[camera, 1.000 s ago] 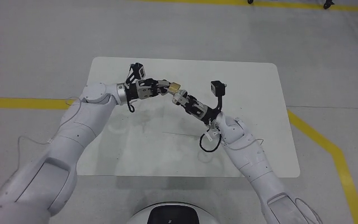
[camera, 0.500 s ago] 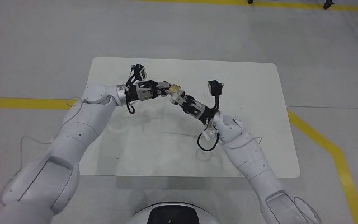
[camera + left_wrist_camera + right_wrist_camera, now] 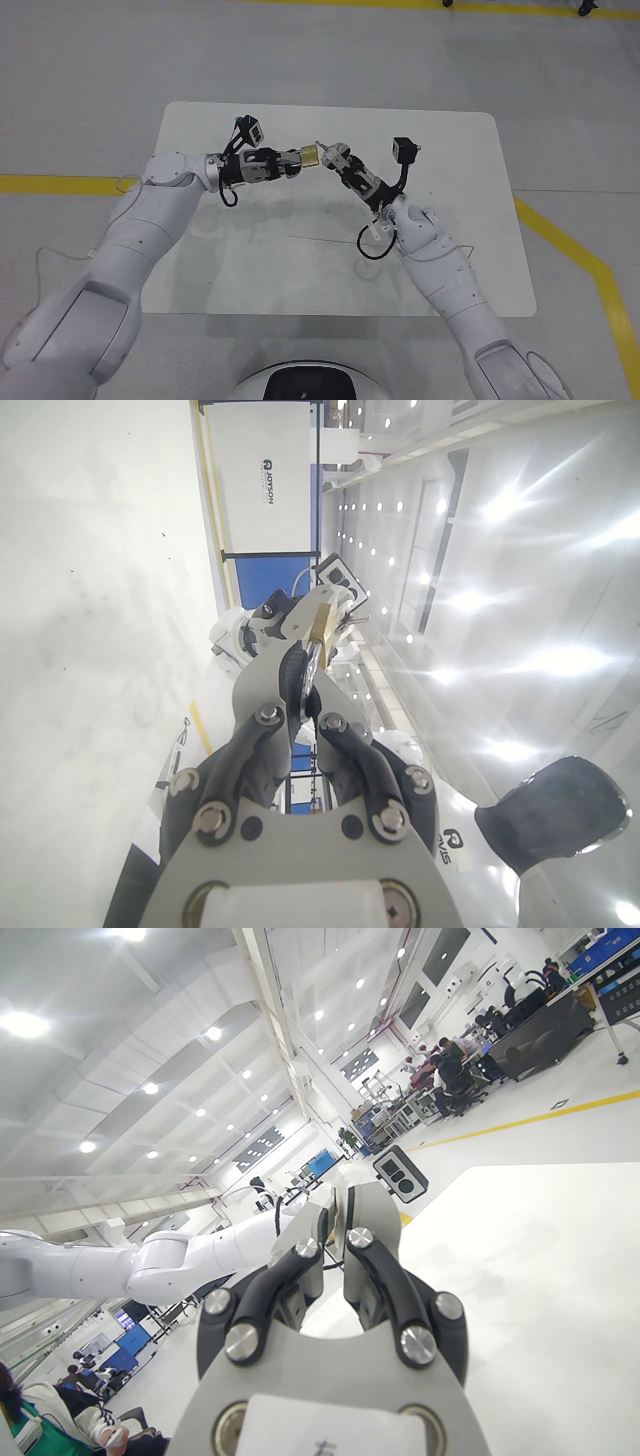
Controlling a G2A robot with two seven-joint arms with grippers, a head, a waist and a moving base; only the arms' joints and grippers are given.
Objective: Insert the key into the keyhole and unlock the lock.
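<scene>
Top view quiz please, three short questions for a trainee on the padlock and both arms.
1. True or false: the padlock lies flat on the table.
2. Where do the left jaws and right jaws meet? A. over the half of the table far from the robot B. over its near edge C. off the table, over the floor
3. Fill in: the padlock's body is ____ coloured.

Key: 1. false, it is held in the air between the two arms. 2. A. 3. brass.
</scene>
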